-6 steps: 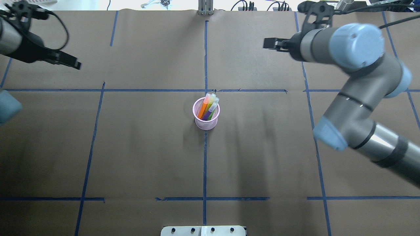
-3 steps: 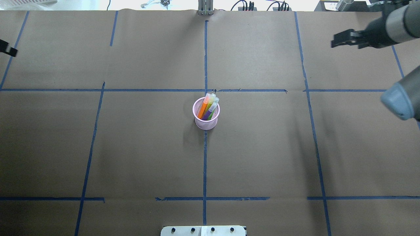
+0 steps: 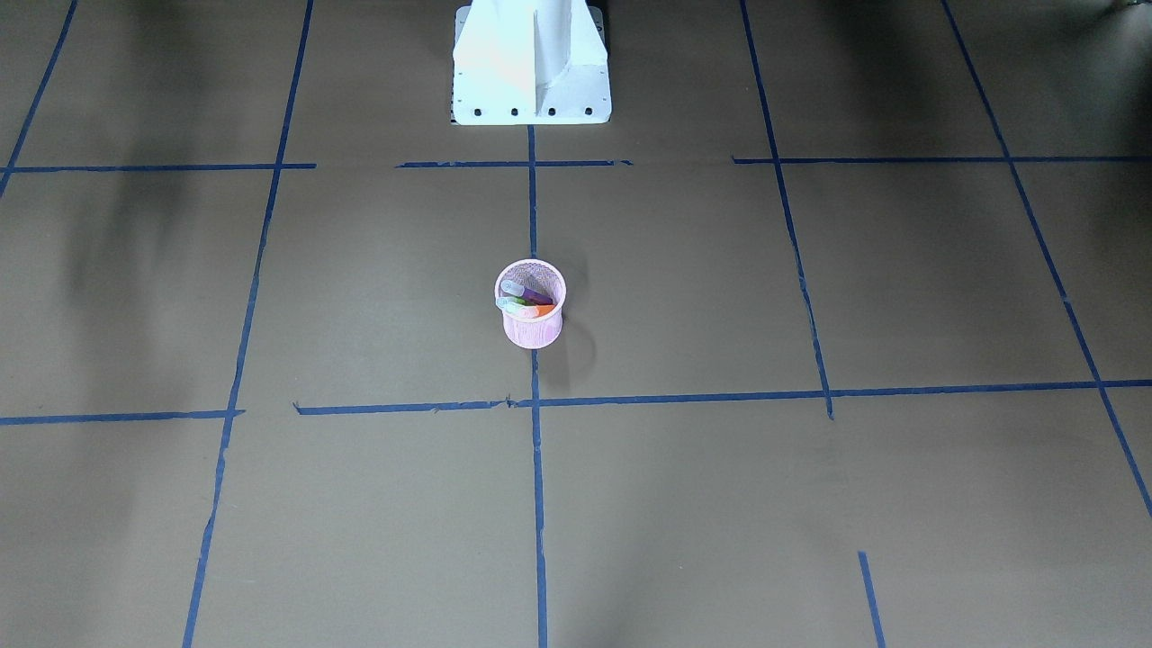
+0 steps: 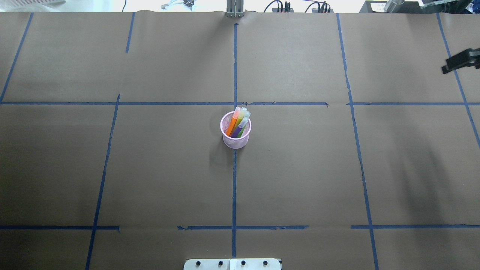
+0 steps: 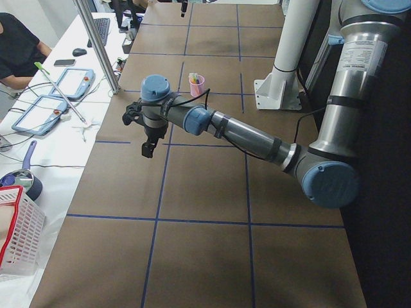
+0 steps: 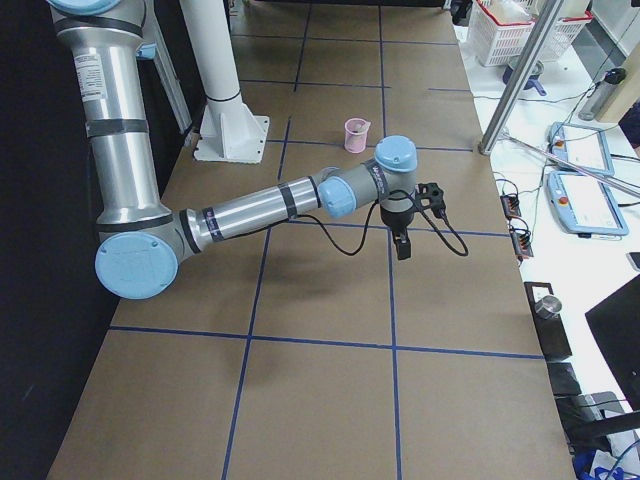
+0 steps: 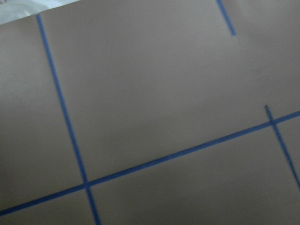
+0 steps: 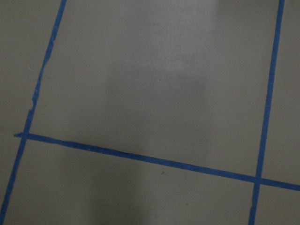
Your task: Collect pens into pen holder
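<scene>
The pink mesh pen holder (image 4: 235, 142) stands upright at the table's middle, also in the front view (image 3: 533, 333) and both side views (image 5: 197, 86) (image 6: 355, 135). The orange pen (image 4: 231, 125), the purple pen (image 4: 237, 131) and the green pen (image 4: 243, 129) stand inside it, pale caps up and leaning toward the far rim. My right gripper (image 4: 448, 68) is far right of it at the overhead view's edge, empty, its tips showing as one dark bar. My left gripper (image 5: 148, 153) shows only in the left side view, far from the cup; it is open.
Blue tape lines grid the brown paper table. The white robot base (image 3: 531, 63) stands at the near edge. Off the far edge are tablets (image 5: 32, 112), a white basket (image 5: 16, 231) and a seated person (image 5: 16, 45).
Both arms have swung outward, away from the cup. The left gripper has left the overhead view; the right one has moved to its right edge. The cup and pens have not moved.
</scene>
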`<state>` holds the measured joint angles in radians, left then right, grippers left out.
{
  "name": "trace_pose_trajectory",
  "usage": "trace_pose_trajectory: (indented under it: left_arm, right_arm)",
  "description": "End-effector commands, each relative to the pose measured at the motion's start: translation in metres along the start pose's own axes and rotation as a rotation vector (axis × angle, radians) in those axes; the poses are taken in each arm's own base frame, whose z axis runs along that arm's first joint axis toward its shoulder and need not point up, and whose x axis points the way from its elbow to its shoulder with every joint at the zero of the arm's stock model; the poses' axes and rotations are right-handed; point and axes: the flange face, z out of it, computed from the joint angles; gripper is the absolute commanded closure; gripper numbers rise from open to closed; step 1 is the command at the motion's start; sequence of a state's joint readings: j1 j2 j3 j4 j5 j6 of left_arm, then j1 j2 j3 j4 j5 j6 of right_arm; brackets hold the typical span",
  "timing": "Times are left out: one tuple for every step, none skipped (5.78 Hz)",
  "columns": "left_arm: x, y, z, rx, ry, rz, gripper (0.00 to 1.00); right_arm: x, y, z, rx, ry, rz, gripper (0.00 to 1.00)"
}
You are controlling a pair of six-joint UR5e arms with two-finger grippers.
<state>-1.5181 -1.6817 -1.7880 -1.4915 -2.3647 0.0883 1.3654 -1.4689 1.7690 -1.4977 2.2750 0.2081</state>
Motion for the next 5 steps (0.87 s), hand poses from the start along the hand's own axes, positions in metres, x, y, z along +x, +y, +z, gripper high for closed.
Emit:
trace_pose_trajectory:
  left_arm:
    - [-0.026,0.032,0.011,-0.111,0.012,-0.077,0.0]
    - [-0.038,0.046,0.012,-0.14,0.015,-0.12,0.0]
    - [-0.045,0.073,0.021,-0.164,0.023,-0.143,0.0]
    - [-0.054,0.094,0.033,-0.192,0.031,-0.179,0.0]
    - [-0.051,0.093,0.028,-0.177,0.032,-0.168,0.0]
  right_arm:
    - [0.07,0.051,-0.002,-0.061,-0.046,-0.05,0.0]
    - [0.102,0.095,0.002,-0.07,-0.036,-0.003,0.0]
    - [0.118,0.127,0.017,-0.088,-0.033,0.01,0.0]
    - [0.124,0.131,0.022,-0.105,-0.028,0.036,0.0]
    - [0.131,0.139,0.029,-0.122,-0.028,0.05,0.0]
